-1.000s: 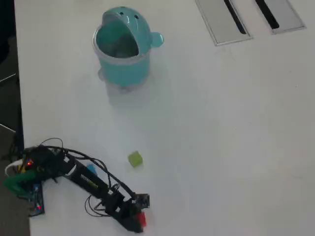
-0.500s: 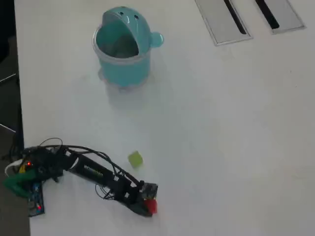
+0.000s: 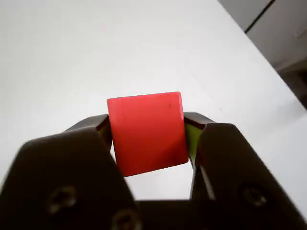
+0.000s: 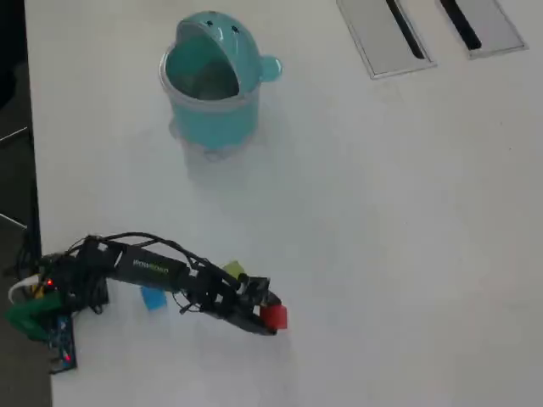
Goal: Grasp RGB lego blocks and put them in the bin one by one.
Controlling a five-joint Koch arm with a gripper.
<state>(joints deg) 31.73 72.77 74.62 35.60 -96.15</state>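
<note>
My gripper (image 3: 147, 133) is shut on the red block (image 3: 147, 132), which fills the gap between the dark jaws, held above the white table. In the overhead view the gripper (image 4: 270, 314) holds the red block (image 4: 274, 317) at the front of the table. The yellow-green block (image 4: 233, 270) lies just behind the arm. The blue block (image 4: 153, 297) lies next to the arm, partly under it. The teal whale-shaped bin (image 4: 210, 83) stands far off at the back, its mouth open.
Two flat grey rectangular panels (image 4: 386, 36) (image 4: 480, 25) are set in the table at the back right. The arm's base with cables (image 4: 51, 297) sits at the table's left edge. The table edge shows at the right of the wrist view (image 3: 268, 62).
</note>
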